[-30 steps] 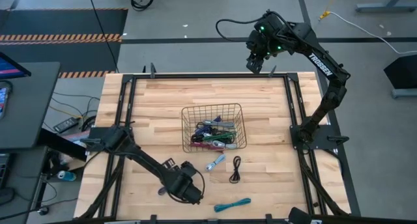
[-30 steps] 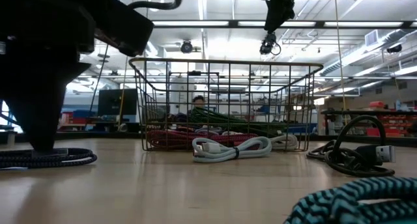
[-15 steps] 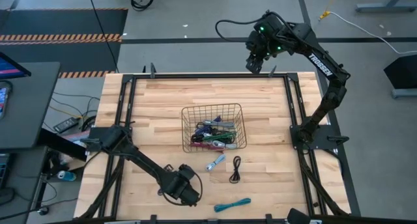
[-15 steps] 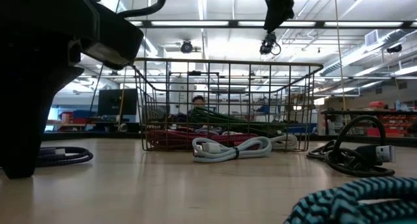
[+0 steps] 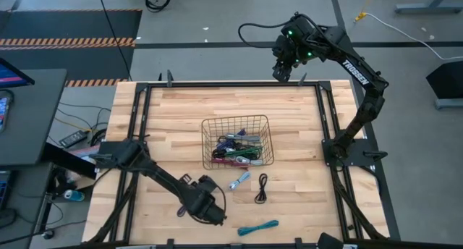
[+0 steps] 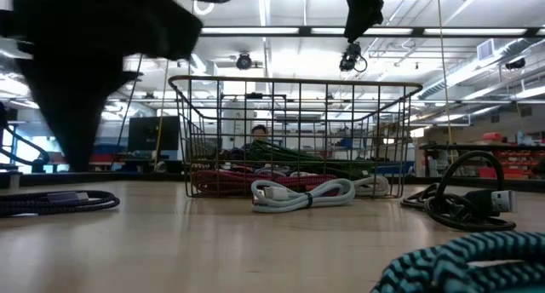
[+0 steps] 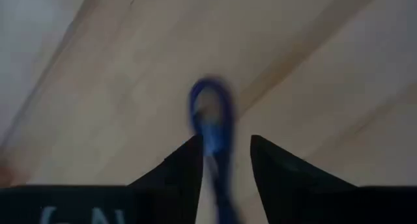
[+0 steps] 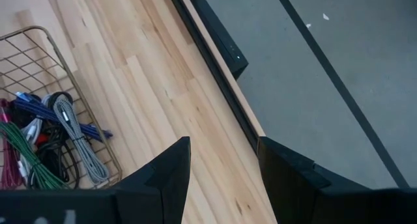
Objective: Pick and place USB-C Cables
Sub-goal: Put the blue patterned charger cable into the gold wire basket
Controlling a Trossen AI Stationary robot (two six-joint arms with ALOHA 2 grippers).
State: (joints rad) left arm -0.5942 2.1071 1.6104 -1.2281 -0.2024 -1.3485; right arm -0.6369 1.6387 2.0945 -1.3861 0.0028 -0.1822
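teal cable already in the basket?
No, the teal cable lies on the bare table near the front edge, well apart from the wire basket.

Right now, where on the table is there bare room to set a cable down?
Bare wood runs between the wire basket and the far edge, and on both sides of it. The near side is crowded: grey cable, black cable, teal cable, left gripper.

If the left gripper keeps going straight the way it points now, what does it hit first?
The left gripper points down at the table, and the purple cable lies right between its fingers. It would probably meet that cable first, then the wood just beneath, though the view is blurred.
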